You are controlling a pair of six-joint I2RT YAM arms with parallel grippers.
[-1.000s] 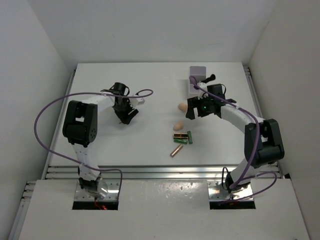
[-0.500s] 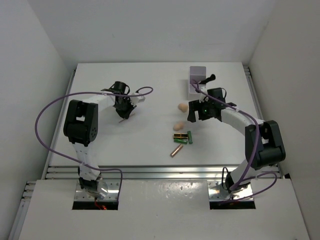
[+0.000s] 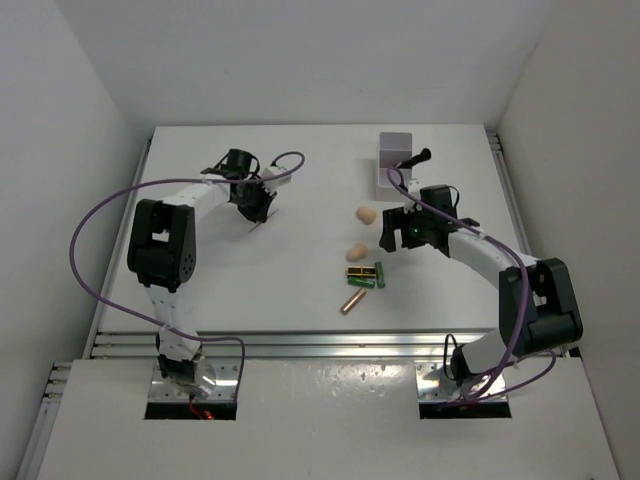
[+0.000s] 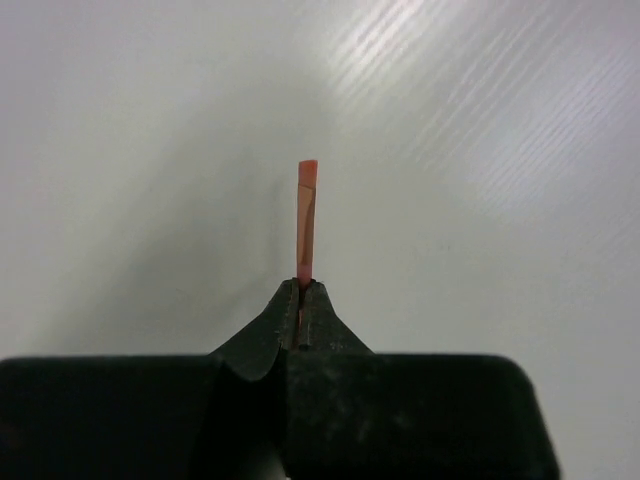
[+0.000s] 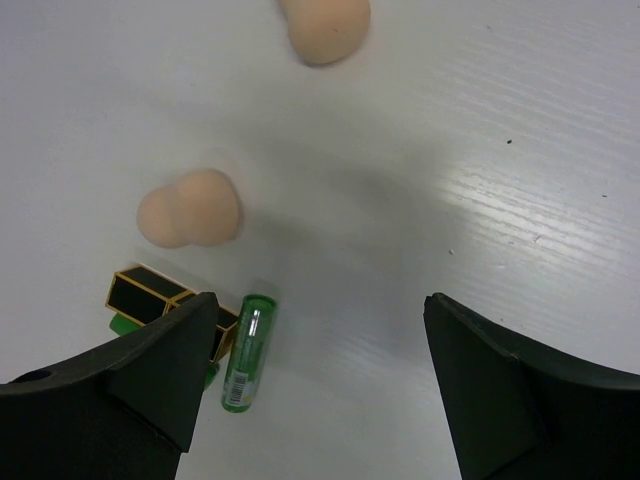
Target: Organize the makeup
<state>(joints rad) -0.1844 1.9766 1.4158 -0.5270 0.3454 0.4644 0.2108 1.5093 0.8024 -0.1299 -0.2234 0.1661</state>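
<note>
My left gripper [image 4: 302,291] is shut on a slim red pencil [image 4: 305,218], whose flat end sticks out past the fingertips over bare table. From above, this gripper [image 3: 260,211] is a little left of the middle. My right gripper [image 5: 318,310] stands open over the table. A green tube [image 5: 243,352] and a gold-black tube [image 5: 150,294] lie by its left finger. One peach sponge [image 5: 190,208] lies beyond them and a second sponge [image 5: 325,25] farther off. In the top view the right gripper [image 3: 394,232] hangs just right of the sponges [image 3: 356,252]. A copper tube [image 3: 351,302] lies nearest me.
A white box [image 3: 396,150] stands at the far right of the table, with a black brush [image 3: 417,158] poking out of it. Purple cables loop over both arms. White walls close in the table on three sides.
My left gripper has closed on the red pencil and drawn back toward the far side. My right arm has shifted a little rightward and nearer, still open.
</note>
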